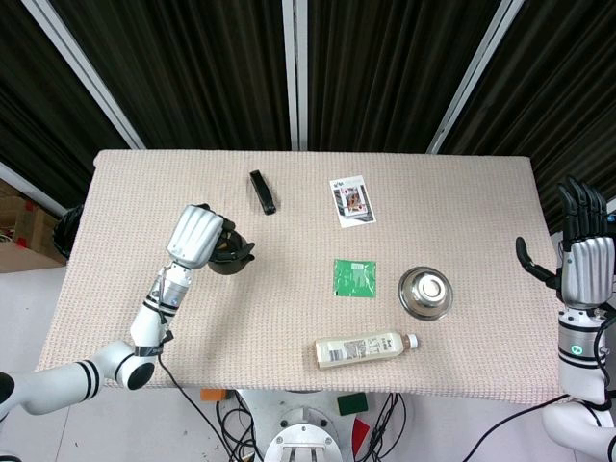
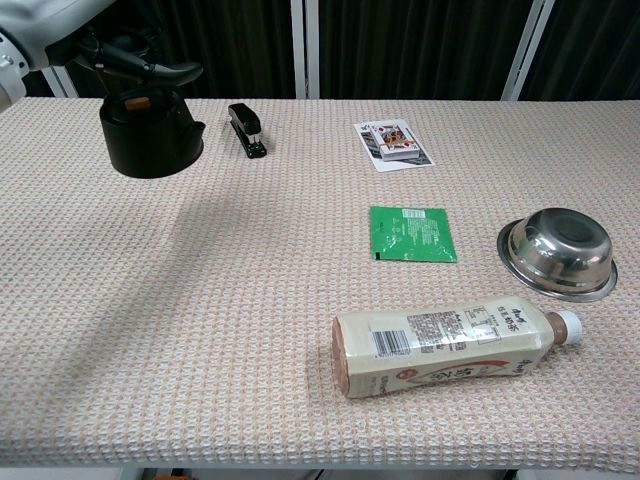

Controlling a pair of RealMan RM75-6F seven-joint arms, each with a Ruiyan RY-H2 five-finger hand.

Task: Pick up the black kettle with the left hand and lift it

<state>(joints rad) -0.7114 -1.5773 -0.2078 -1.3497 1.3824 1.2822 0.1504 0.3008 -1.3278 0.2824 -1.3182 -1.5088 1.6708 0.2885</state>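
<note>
The black kettle hangs a little above the table at the left, its shadow on the cloth below it. In the head view the black kettle is mostly hidden under my left hand, which grips its top handle from above. In the chest view only a sliver of my left hand shows in the top left corner, over the handle. My right hand is held upright off the table's right edge, fingers spread, holding nothing.
A black stapler lies behind the kettle. A playing-card pack, a green sachet, a steel bowl and a lying drink bottle occupy the middle and right of the woven cloth.
</note>
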